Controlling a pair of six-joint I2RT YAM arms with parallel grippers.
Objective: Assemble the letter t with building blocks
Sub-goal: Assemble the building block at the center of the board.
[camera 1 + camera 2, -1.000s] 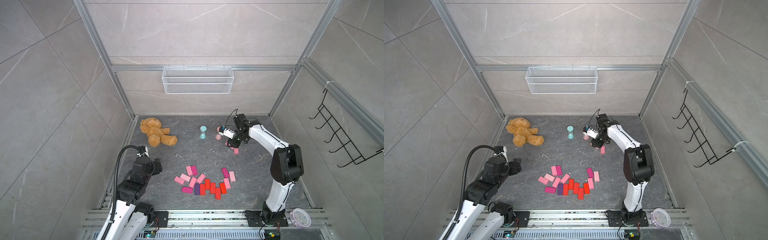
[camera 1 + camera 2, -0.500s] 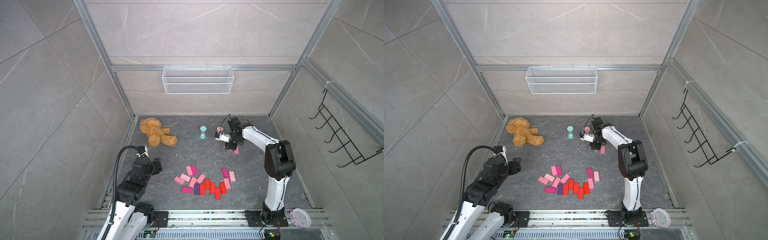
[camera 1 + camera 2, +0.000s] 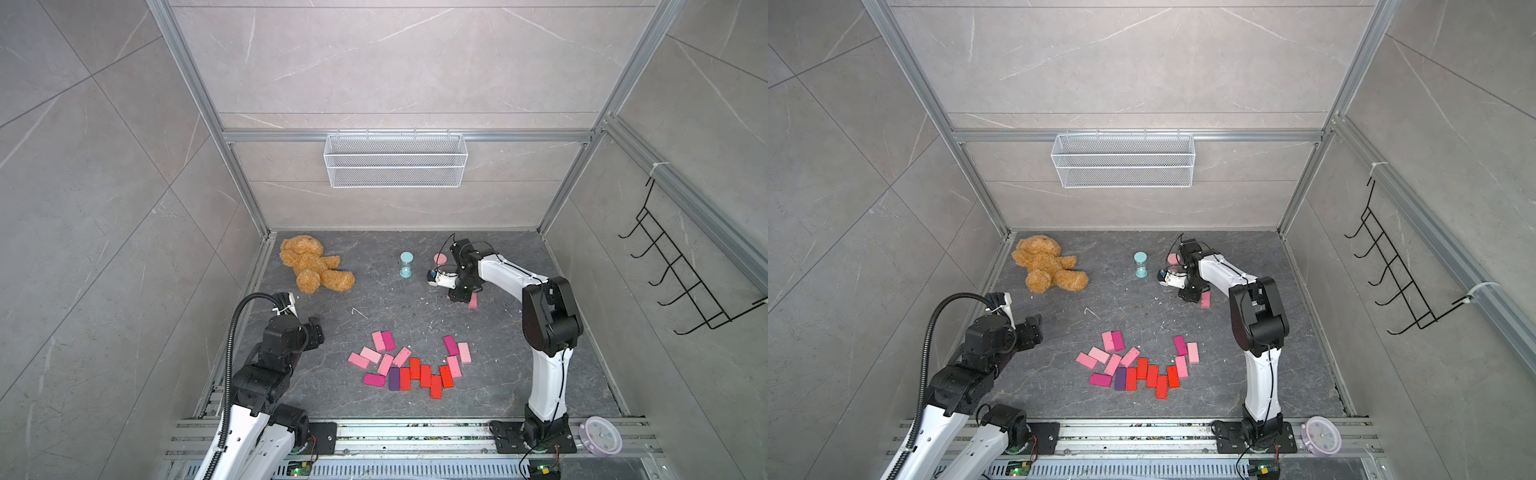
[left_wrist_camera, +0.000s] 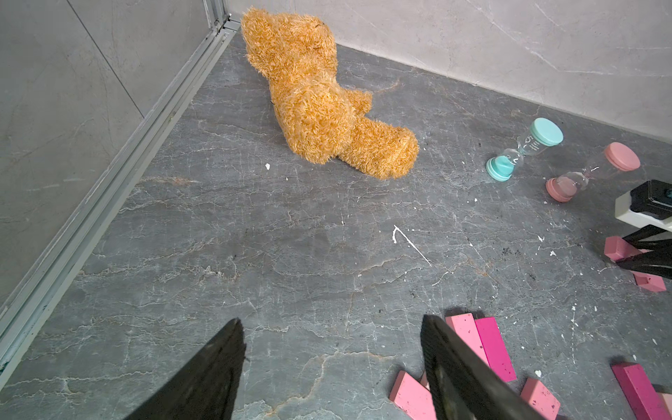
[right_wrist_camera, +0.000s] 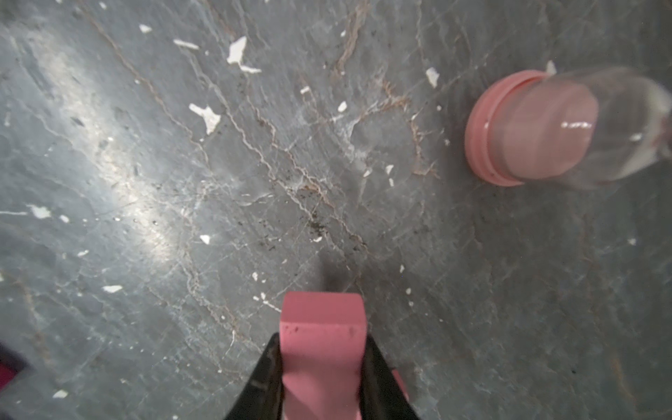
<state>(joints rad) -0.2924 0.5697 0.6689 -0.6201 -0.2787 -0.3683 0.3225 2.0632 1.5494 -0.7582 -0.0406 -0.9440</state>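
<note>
The right pincer (image 5: pixel 323 349) is clamped tight on a light pink rectangular building block (image 5: pixel 323 316). The block's end sticks out past the black fingertips, low over the dark grey stone-patterned counter (image 3: pixel 374 291) (whether it touches the surface I cannot tell). In both top views this pincer sits right of centre in the frame, near a pink-capped clear hourglass timer (image 5: pixel 527 131). A second pink block (image 3: pixel 473 302) lies just beside it.

The other flat bricks (image 3: pixel 1142 368), light pink, magenta and red with one purple brick (image 3: pixel 394 378), lie in a loose cluster in the lower middle of the frame, well apart from the held one.

The left pincer (image 4: pixel 331 320) stands wide open with nothing between its fingers, over bare counter at the lower left, near the cluster's edge.

A fuzzy tan teddy bear (image 3: pixel 312 266) lies at the upper left of the counter. A teal-capped hourglass timer (image 3: pixel 405 264) stands upright between the bear and the right pincer.
</note>
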